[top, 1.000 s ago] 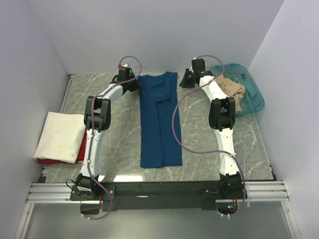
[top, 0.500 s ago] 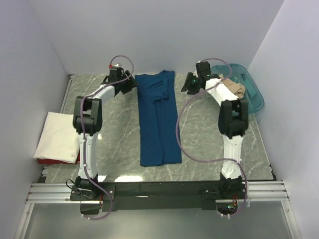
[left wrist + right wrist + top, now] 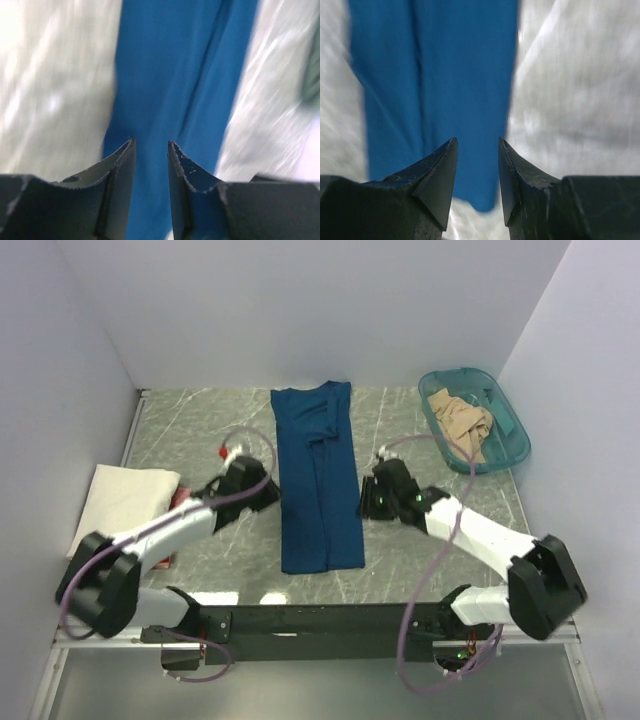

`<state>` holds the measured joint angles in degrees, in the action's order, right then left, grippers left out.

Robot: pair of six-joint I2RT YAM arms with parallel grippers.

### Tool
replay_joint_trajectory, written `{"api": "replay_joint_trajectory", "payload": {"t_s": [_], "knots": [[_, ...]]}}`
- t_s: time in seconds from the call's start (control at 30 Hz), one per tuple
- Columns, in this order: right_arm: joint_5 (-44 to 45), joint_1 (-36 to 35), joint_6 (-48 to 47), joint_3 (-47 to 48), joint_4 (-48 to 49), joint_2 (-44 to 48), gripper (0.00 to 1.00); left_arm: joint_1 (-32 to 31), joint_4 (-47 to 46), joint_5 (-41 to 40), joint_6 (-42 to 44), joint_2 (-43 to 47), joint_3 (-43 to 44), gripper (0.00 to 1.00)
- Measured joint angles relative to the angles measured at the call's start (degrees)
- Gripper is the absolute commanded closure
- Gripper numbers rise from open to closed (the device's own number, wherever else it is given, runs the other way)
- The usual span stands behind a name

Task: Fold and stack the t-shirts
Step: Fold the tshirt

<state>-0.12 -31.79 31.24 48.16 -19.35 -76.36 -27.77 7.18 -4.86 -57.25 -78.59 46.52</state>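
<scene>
Both arms are coming back from the far, collar end of the shirt, where they were standing a second ago, and are now reaching low over the middle of the grey marbled desk (image 3: 200,430). The left end effector (image 3: 266,496) is hovering just beside the left long edge of the dark blue cloth t-shirt (image 3: 318,490). The right end effector (image 3: 370,502) is hovering just beside its right long edge, about level with its partner.

That shirt is lying flat as a narrow folded strip in the centre of the desk, its long axis running far to near, collar far and hem near. Both wrist views are blurring, yet the jaws are showing clearly. Each pair is standing parted with nothing between them, the left pair closer together than the right, and neither is gripping cloth.

Each arm is sitting nearer its own edge, so to my eye the coming fold is calling for a matched pinch on both sides. Bare desk is lying open left and right of the strip. The hem is lying close to the near edge, so I'd judge there is less room there.

The folded cream-white t-shirt (image 3: 120,505) is resting well apart at the left. The crumpled tan-beige t-shirt (image 3: 460,422) is waiting in the teal translucent plastic tub (image 3: 512,445) at the far right.
</scene>
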Motion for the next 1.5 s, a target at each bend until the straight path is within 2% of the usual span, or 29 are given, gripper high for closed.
{"api": "replay_joint_trajectory", "payload": {"t_s": [0.17,0.37,0.83,0.97,1.13,1.2,1.27,1.3,1.33,1.43,1.5], "knots": [[4.09,-7.87,4.44,-11.15,-0.37,9.35,0.55,-9.88,5.95,-3.48,-5.95,12.46,-13.73,0.60],[7.91,-15.65,9.20,-14.82,0.22,12.92,0.55,-19.21,8.11,-6.05,-11.58,22.12,-20.04,0.54],[10.75,-21.88,14.49,-17.20,2.58,8.68,0.56,-30.21,8.50,-11.10,-17.90,12.70,-20.81,0.57],[11.37,-22.45,15.45,-18.60,3.15,7.78,0.57,-31.78,8.17,-11.96,-18.86,10.88,-19.93,0.64],[12.17,-22.62,16.20,-19.69,3.10,7.50,0.58,-33.42,8.79,-12.98,-20.06,9.03,-18.75,0.78],[12.57,-22.73,16.48,-20.17,3.32,7.74,0.61,-33.75,9.31,-13.09,-20.26,8.92,-18.51,0.84],[12.76,-22.73,16.55,-20.46,3.52,7.89,0.68,-33.97,9.68,-13.14,-20.48,8.92,-18.38,0.89],[12.81,-22.71,16.68,-20.55,3.58,7.89,0.73,-34.05,9.86,-13.16,-20.52,8.96,-18.36,0.94],[12.76,-22.71,16.81,-20.61,3.69,7.89,0.83,-34.12,9.94,-13.20,-20.59,8.98,-18.36,0.96],[12.68,-22.73,17.27,-21.14,4.33,7.91,0.95,-34.32,10.32,-13.22,-20.70,9.18,-18.32,0.99],[12.68,-22.73,17.31,-21.18,4.37,8.09,0.97,-34.38,10.88,-13.25,-20.94,9.90,-18.32,0.99]]}}
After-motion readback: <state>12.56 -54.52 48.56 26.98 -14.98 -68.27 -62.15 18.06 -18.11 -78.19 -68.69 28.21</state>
